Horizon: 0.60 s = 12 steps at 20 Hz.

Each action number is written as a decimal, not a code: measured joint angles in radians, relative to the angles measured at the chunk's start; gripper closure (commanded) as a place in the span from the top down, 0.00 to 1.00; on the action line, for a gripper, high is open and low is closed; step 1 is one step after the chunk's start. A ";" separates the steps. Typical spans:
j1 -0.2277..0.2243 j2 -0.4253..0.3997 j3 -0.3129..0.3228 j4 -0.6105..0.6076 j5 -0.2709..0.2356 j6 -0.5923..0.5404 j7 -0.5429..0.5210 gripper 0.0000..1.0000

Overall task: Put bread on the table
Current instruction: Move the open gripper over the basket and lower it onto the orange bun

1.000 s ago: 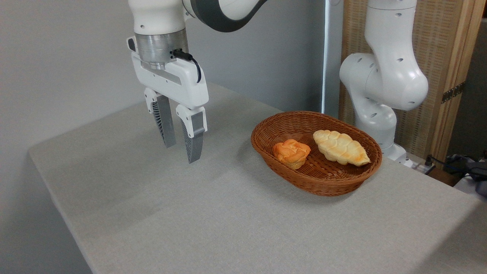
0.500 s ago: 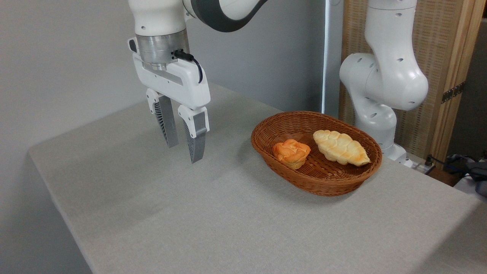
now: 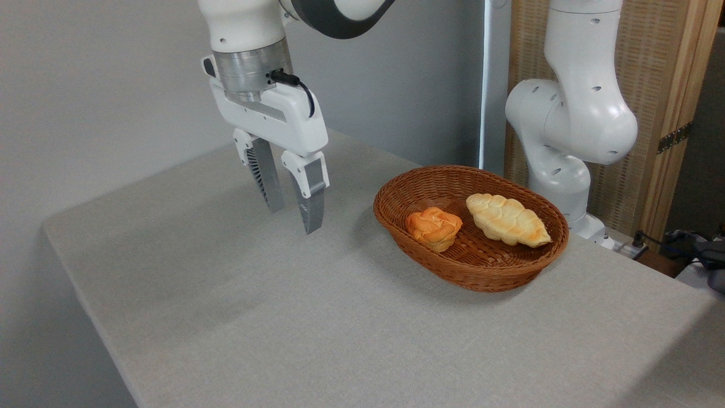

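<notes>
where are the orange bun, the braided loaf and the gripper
orange bun (image 3: 433,226), fixed camera, its knotted top
braided loaf (image 3: 508,219), fixed camera, middle of the braid
gripper (image 3: 293,218), fixed camera, midway between the fingertips

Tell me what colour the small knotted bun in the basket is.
Orange-golden; the bun shows plainly in the fixed camera view, beside a paler braided loaf.

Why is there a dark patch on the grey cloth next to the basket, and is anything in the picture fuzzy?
In the fixed camera view, the brown oval wicker basket blocks the light and casts a soft shadow on the light-grey cloth table; the robot's open hand casts only a faint one. The small orange knotted bun looks sharp, with no glare; only the cluttered far right edge is dim.
</notes>
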State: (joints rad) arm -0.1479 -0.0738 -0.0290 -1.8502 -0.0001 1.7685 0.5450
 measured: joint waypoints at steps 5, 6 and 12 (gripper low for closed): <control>0.000 -0.104 0.000 -0.112 0.000 -0.019 0.022 1.00; 0.000 -0.130 0.002 -0.136 0.000 -0.030 0.040 1.00; 0.002 -0.262 0.024 -0.284 0.000 -0.070 0.146 1.00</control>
State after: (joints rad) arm -0.1460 -0.3357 -0.0053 -2.1341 -0.0001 1.6986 0.6914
